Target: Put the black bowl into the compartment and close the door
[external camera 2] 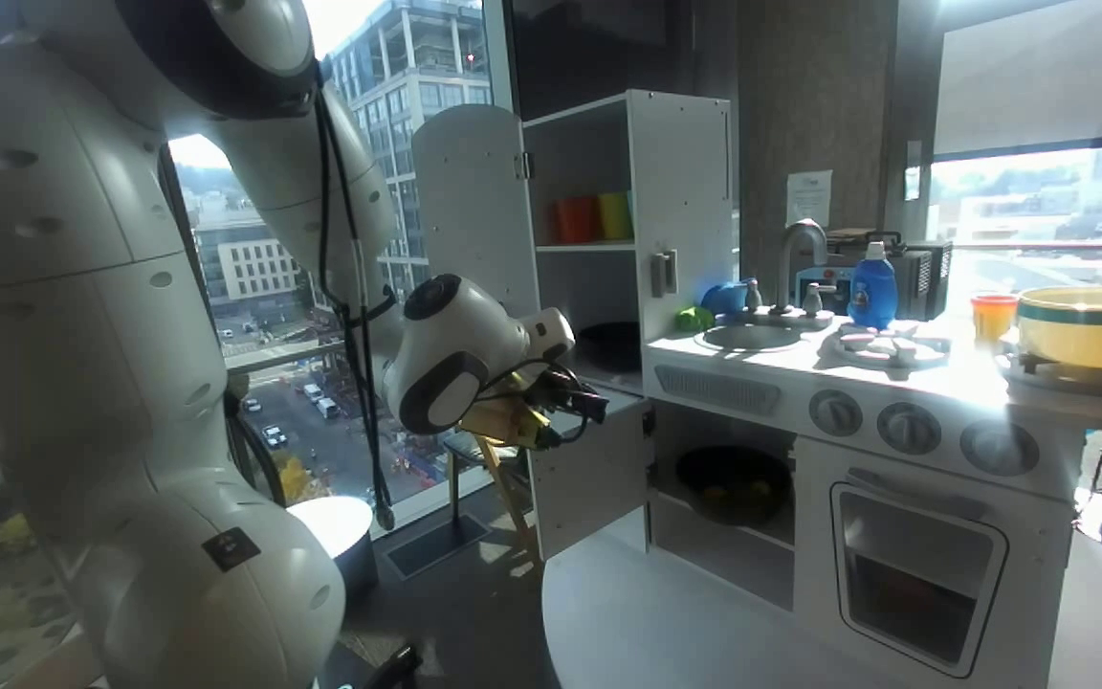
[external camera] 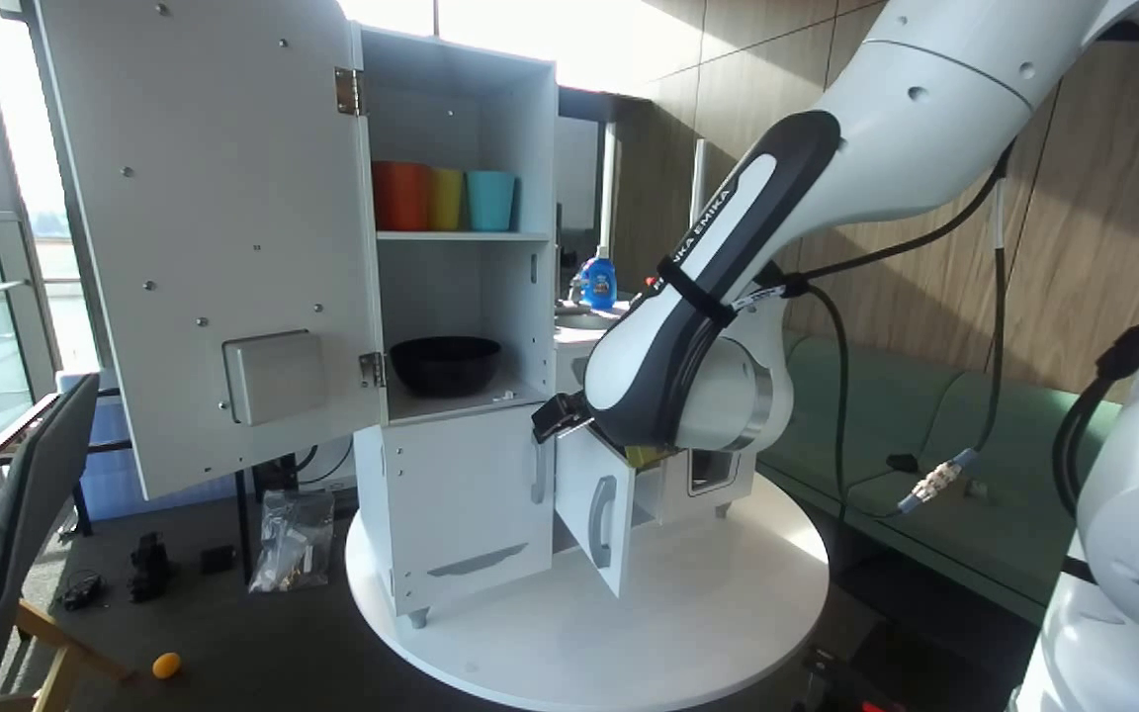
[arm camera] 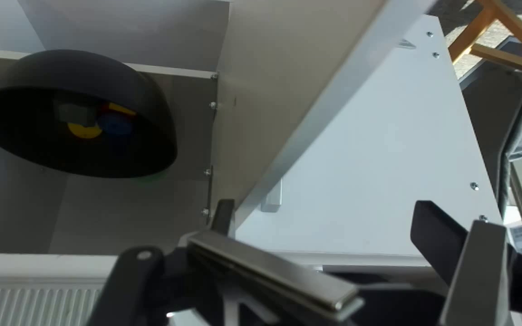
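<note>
**Upper bowl (external camera: 445,368) in the tall cabinet (external camera: 522,129), lower bowl (external camera 2: 733,471) beneath the sink (external camera 2: 755,337)**

In an exterior view, cups (external camera: 446,198) stand on the shelf (external camera: 461,236) at 12 o'clock from the upper bowl; the tall door (external camera: 209,237) hangs at 10 o'clock, the detergent bottle (external camera: 599,284) at 2.

In an exterior view, the cupboard door (external camera 2: 589,488) hangs at 9 o'clock from the lower bowl, the oven door (external camera 2: 919,574) at 4. In the wrist view, small objects (arm camera: 115,124) lie inside that bowl. On the worktop (external camera 2: 953,383), a pot (external camera 2: 1091,340) sits at 3 o'clock from the sink, a tumbler (external camera 2: 993,321) between it and the detergent bottle.
</note>
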